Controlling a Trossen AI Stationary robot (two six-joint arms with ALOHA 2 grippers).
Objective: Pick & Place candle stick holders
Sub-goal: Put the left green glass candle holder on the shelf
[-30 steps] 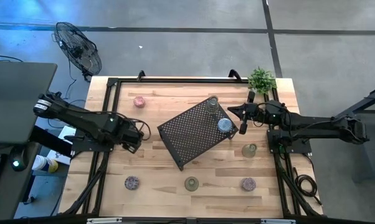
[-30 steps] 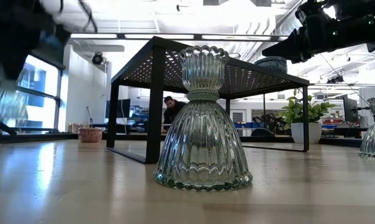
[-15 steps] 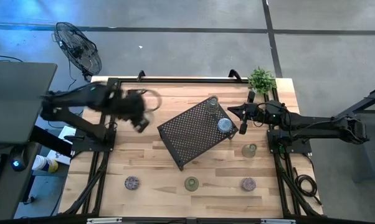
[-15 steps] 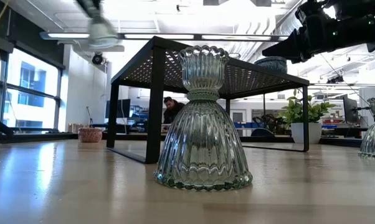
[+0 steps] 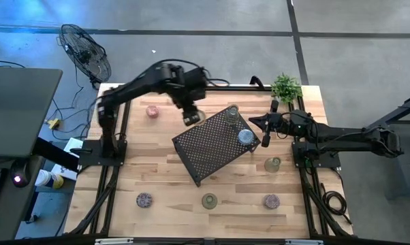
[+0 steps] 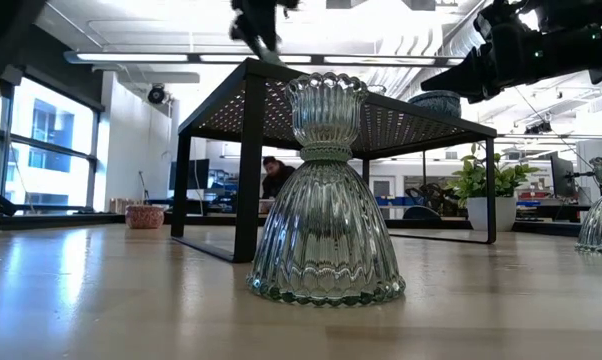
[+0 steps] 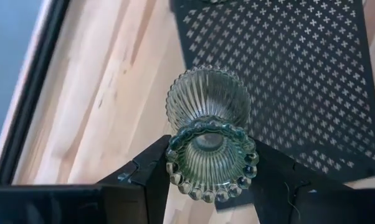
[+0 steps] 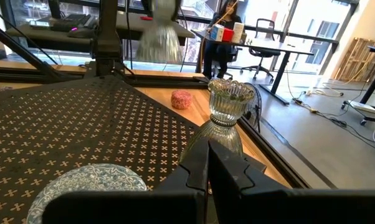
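Observation:
My left gripper (image 5: 193, 114) hangs above the far-left corner of the black mesh tray (image 5: 208, 153), shut on a clear-greenish candle stick holder (image 7: 207, 99). A clear holder (image 5: 232, 112) and a blue-topped one (image 5: 246, 136) stand on the tray. Several more stand on the table: a pink one (image 5: 152, 111), a greenish one (image 5: 272, 164), and three along the near edge, the middle one (image 6: 326, 200) clear-greenish. My right gripper (image 5: 265, 131) waits shut at the tray's right side. My left gripper pinches the holder's small upper cup (image 7: 176, 157) between its two fingers (image 7: 149, 177), one on each side. The fingers come from above, pointing steeply down. The holder hangs upright below them, bell base down, clear of both the table and the tray.
A small potted plant (image 5: 285, 86) stands at the far right corner. A black frame (image 5: 191, 86) runs along the table's far and side edges. Bare wood lies left of the tray and between it and the near row of holders.
My left gripper has risen and swung from the table's left side toward the far edge, then right toward the tray, rolling its wrist. The clear-greenish holder has gone with it, lifted well clear of the table.

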